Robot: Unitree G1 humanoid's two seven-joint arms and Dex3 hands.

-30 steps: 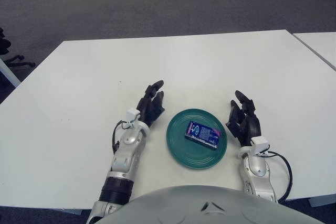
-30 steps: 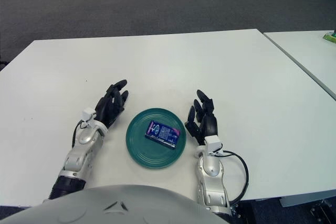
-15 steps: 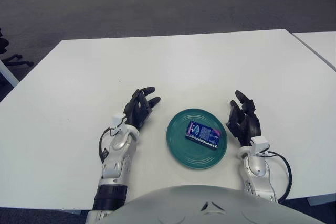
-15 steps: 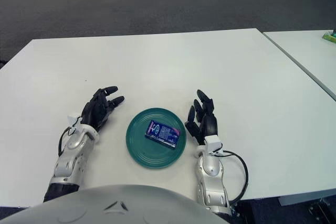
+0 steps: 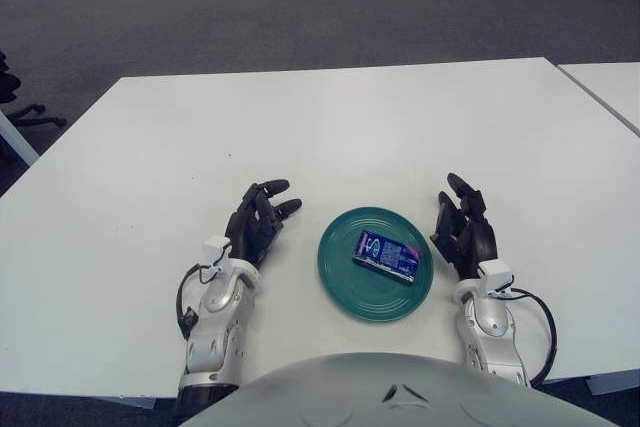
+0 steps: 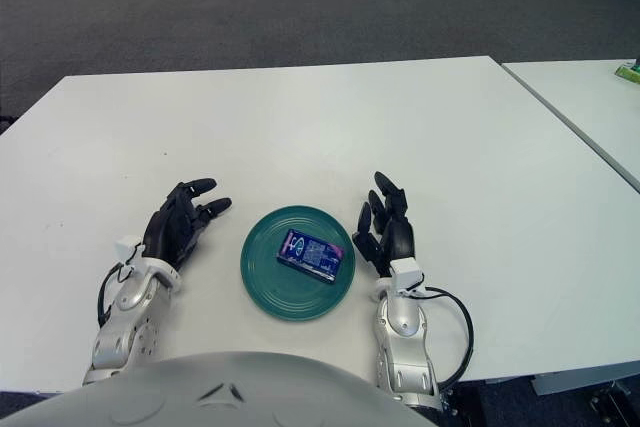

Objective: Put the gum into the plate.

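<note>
The blue gum pack is lying flat in the green plate; judged light, stiff and slick (best pinched across its long edges). The left hand and right hand are being held loosely spread, empty, flanking the plate on the white worktop.

Blue gum pack flat in green plate

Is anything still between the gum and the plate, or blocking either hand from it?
Nothing visible. The gum already lies in the plate. The left hand shows left of the plate, the right hand right of it, both open.
</note>
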